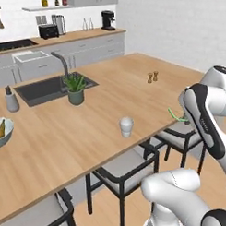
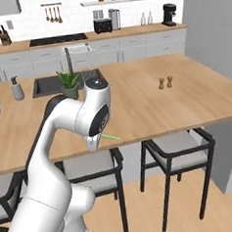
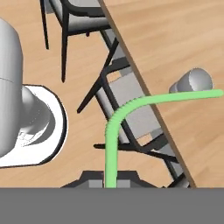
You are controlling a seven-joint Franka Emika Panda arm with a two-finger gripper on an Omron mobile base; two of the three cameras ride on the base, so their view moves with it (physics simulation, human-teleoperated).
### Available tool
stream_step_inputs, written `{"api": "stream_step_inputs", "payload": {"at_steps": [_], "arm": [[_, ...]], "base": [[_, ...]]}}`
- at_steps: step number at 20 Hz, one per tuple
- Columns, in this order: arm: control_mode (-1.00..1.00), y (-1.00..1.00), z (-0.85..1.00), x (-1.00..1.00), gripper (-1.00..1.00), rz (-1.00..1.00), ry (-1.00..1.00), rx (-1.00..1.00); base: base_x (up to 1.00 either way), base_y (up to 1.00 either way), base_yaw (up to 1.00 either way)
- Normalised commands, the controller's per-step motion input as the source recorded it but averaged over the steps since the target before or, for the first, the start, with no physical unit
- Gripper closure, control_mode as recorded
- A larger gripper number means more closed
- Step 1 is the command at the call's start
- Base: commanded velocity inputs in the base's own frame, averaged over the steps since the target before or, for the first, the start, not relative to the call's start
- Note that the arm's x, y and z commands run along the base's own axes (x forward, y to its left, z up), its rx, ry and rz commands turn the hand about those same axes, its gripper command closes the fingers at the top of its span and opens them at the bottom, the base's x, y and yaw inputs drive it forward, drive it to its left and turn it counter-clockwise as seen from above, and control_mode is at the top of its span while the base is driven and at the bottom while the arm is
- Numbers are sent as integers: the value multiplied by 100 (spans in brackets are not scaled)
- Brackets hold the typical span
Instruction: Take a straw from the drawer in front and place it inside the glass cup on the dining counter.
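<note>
One thing is in the claw (image 3: pixel 111 183): the light-green straw (image 3: pixel 114 131), clamped at its lower end between the fingers at the bottom of the hand view, rising straight and then bending off toward the right edge of the frame. The glass cup (image 3: pixel 192 82) stands on the light-wood dining worktop (image 3: pixel 183 39) in the upper right of that view, just inside the worktop's edge, with the straw's bent tip crossing in front of it.

As I judge it, the step in hand is carrying the straw across to the cup. To do it well, the hand should travel over the worktop edge until the straw's free end sits above the cup's mouth, then turn so the straw points down into it before letting go. The bend makes the tip sit off to one side of the grip, so aim with the tip, not the claw.

The left base view shows the cup (image 1: pixel 127 126) near the worktop's front edge at centre frame, well apart from the straw (image 1: pixel 176 115) at the right, beside the arm. The right base view has the straw (image 2: pixel 109 136) poking out below the wrist, left of centre, with the arm in front of the place where the cup would be. A black chair (image 3: pixel 127 100) sits under the worktop edge.
</note>
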Motion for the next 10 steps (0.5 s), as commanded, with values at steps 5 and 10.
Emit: {"api": "stream_step_inputs", "payload": {"at_steps": [5,10], "arm": [[100,0,0,0,100,0,0,0],[100,0,0,0,100,0,0,0]], "base": [[59,-2,43],[42,-16,47]]}}
